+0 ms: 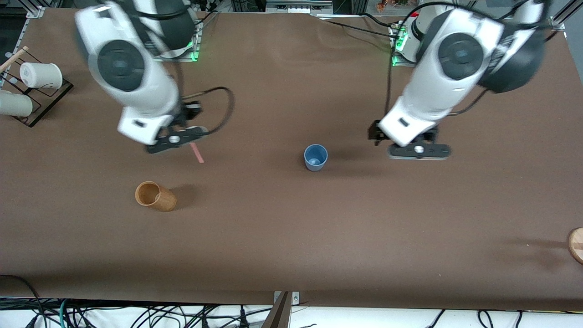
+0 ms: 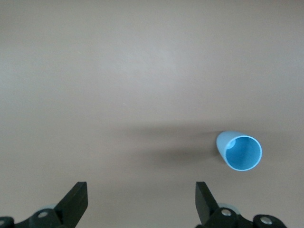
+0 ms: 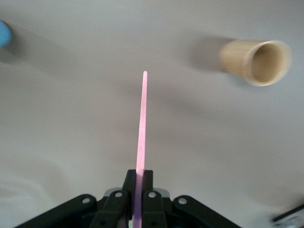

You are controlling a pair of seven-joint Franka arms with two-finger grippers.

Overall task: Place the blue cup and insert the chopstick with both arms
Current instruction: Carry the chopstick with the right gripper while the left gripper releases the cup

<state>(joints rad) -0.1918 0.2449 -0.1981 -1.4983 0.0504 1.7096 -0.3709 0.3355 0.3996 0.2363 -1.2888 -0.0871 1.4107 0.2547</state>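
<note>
The light-blue cup stands upright near the middle of the table; it also shows in the left wrist view. My left gripper is open and empty, above the table beside the cup toward the left arm's end. My right gripper is shut on the pale-pink chopstick, held in the air above the table toward the right arm's end. In the right wrist view the chopstick sticks straight out from between the closed fingers.
A tan-brown cup stands on the table nearer the front camera than the right gripper; it also shows in the right wrist view. A black rack with white cups stands at the right arm's end. A wooden object sits at the left arm's end.
</note>
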